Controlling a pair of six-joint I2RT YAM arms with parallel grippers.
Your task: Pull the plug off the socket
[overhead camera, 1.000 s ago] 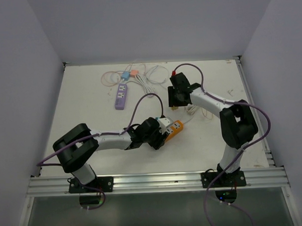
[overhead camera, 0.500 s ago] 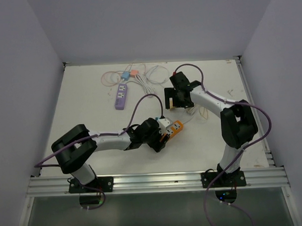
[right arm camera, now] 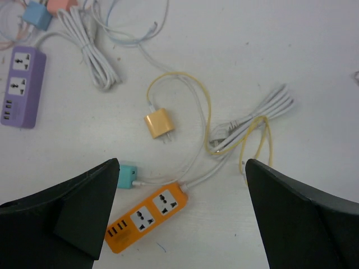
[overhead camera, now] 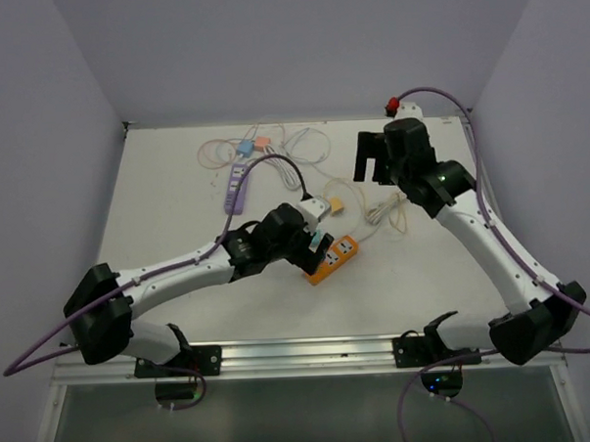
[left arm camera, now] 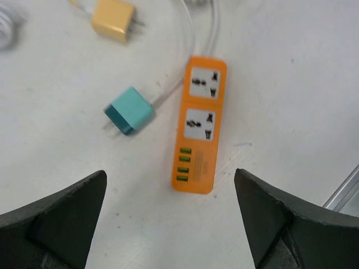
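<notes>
The orange socket strip (left arm camera: 199, 126) is lying flat near the middle of the bench (overhead camera: 167, 207), and both of its sockets are showing empty. A teal plug (left arm camera: 129, 110) is resting just beside it, apart from it, with its prongs pointing away. A yellow plug (right arm camera: 159, 123) is lying farther off on its looping cord. With no plug seated, the pull is looking finished, and little seems left beyond clearing the arms.

The left gripper (left arm camera: 170, 179) is hovering above the strip with its jaws spread wide and holding nothing. The right gripper (right arm camera: 182, 168) is hanging high over the cords, jaws likewise spread and empty.

A second ago both grippers were working low at the strip with their jaws half open. Now both arms are standing raised, and the right has swung well back.
</notes>
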